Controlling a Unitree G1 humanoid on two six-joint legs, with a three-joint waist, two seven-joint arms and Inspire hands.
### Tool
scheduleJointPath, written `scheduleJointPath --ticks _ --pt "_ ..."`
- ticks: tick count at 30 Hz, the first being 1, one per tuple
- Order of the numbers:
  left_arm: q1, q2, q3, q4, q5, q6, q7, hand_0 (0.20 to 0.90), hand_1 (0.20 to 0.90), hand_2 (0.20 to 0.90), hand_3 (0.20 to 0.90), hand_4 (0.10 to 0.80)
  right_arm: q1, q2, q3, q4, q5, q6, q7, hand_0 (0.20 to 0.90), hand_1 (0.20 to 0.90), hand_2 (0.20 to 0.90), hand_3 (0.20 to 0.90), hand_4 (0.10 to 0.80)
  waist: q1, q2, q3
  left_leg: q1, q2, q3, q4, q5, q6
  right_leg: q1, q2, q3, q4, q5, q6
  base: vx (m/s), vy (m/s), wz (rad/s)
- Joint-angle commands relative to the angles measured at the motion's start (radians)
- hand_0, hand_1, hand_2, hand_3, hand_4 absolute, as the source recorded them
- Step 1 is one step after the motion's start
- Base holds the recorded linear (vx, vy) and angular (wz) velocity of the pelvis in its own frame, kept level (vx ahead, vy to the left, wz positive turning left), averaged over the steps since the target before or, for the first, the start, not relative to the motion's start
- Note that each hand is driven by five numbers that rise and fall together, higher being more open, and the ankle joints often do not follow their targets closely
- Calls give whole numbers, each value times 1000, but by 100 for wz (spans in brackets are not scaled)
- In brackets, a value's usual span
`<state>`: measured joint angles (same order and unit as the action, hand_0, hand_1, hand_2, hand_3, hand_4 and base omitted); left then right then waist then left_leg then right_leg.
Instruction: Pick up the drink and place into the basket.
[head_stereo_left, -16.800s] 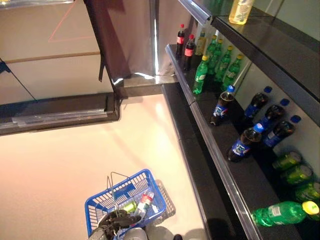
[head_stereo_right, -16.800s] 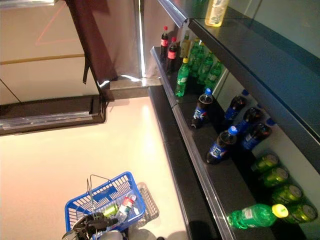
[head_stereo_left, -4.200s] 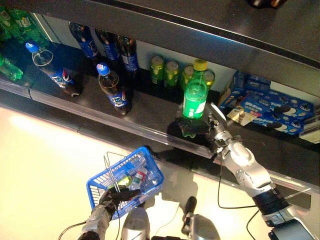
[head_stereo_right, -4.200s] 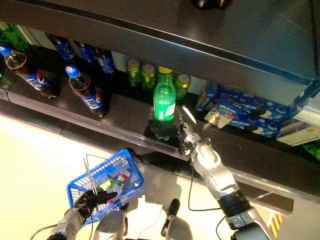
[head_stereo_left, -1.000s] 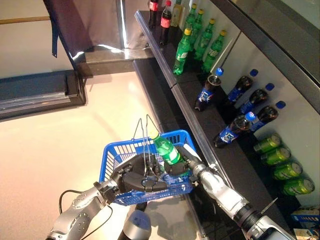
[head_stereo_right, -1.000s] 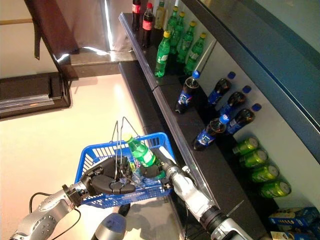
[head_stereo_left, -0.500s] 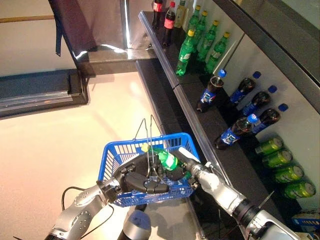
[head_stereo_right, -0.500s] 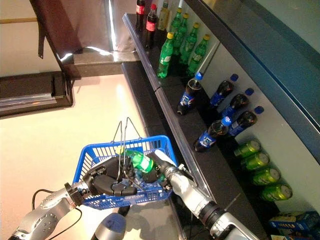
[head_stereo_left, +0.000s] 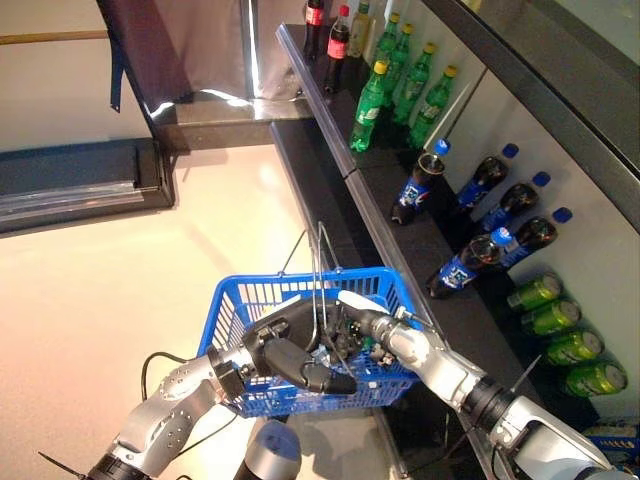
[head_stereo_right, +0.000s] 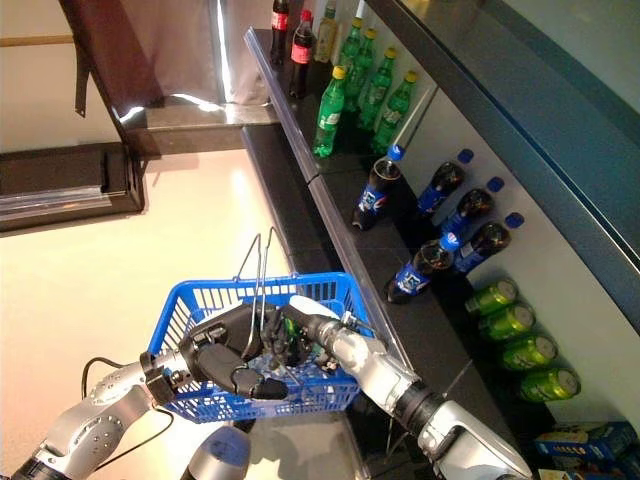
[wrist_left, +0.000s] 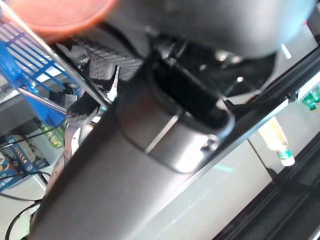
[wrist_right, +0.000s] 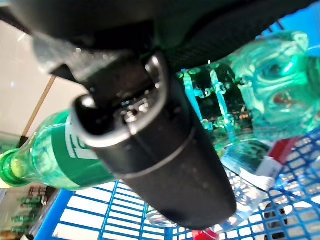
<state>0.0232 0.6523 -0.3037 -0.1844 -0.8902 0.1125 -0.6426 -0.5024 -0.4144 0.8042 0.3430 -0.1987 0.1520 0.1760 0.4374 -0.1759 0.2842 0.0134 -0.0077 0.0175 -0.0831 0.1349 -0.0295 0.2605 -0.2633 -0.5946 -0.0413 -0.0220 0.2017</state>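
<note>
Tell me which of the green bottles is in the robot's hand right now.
The green bottle lying inside the blue basket, with the right hand wrapped round it. The other green bottles stand upright on the shelf, untouched.

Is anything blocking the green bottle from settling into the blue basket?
Nothing visible does. The right robot hand has the green bottle inside the blue basket, lying over the items already in there. The raised wire handles stand beside it, not across it. The left robot hand holds the basket.

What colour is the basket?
The basket is bright blue, with thin metal wire handles. It shows best in the left eye view.
</note>
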Motion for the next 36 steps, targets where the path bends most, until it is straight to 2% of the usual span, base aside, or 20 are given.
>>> scheduleJointPath --ticks 1,10,12,13,14,15,16,36 --pt "-277 -176 -79 -375 -214 -188 -219 300 300 300 200 100 -137 -11 64 -69 -14 -72 26 300 300 300 200 100 9 46 -230 62 -3 -25 0 -129 7 -87 -3 37 31 114 -5 0 0 0" --pt "-301 -184 -98 -393 -227 -175 -237 300 300 300 200 100 -178 27 125 -22 54 -59 173 300 300 300 200 100 18 39 -240 66 -6 -30 -1 -126 2 -72 8 36 19 104 -8 3 2 0" --pt "-304 -186 -100 -394 -231 -177 -240 300 300 300 200 100 -177 38 132 -9 60 -49 184 366 366 366 277 177 20 38 -243 66 -8 -34 -2 -126 2 -70 11 36 16 103 -9 15 13 1" --pt "-305 -186 -100 -396 -234 -175 -241 300 300 300 200 100 -173 42 134 -2 58 -44 186 408 408 408 326 226 21 38 -243 67 -8 -35 -2 -126 2 -69 11 35 17 102 -10 0 0 0" --pt "-305 -186 -101 -396 -234 -175 -242 300 300 300 200 100 -172 44 135 1 58 -39 186 493 493 493 425 325 22 37 -243 67 -8 -36 -2 -126 2 -69 11 35 17 102 -10 0 0 0" --pt "-307 -190 -102 -398 -233 -172 -241 300 300 300 200 100 -168 51 136 8 55 -36 185 782 782 782 763 663 23 37 -244 67 -9 -37 -2 -126 2 -68 11 35 17 101 -10 0 0 0" --pt "-307 -191 -101 -400 -233 -171 -241 300 300 300 200 100 -166 54 136 13 56 -33 185 900 900 900 900 800 24 37 -245 66 -9 -38 -2 -126 2 -67 11 35 17 100 -10 0 0 0" --pt "-288 -205 -84 -404 -210 -159 -230 300 300 300 200 100 -132 79 106 31 30 -17 169 900 900 900 900 800 21 40 -247 72 -13 -41 -1 -126 5 -63 17 46 16 96 -12 0 0 0"
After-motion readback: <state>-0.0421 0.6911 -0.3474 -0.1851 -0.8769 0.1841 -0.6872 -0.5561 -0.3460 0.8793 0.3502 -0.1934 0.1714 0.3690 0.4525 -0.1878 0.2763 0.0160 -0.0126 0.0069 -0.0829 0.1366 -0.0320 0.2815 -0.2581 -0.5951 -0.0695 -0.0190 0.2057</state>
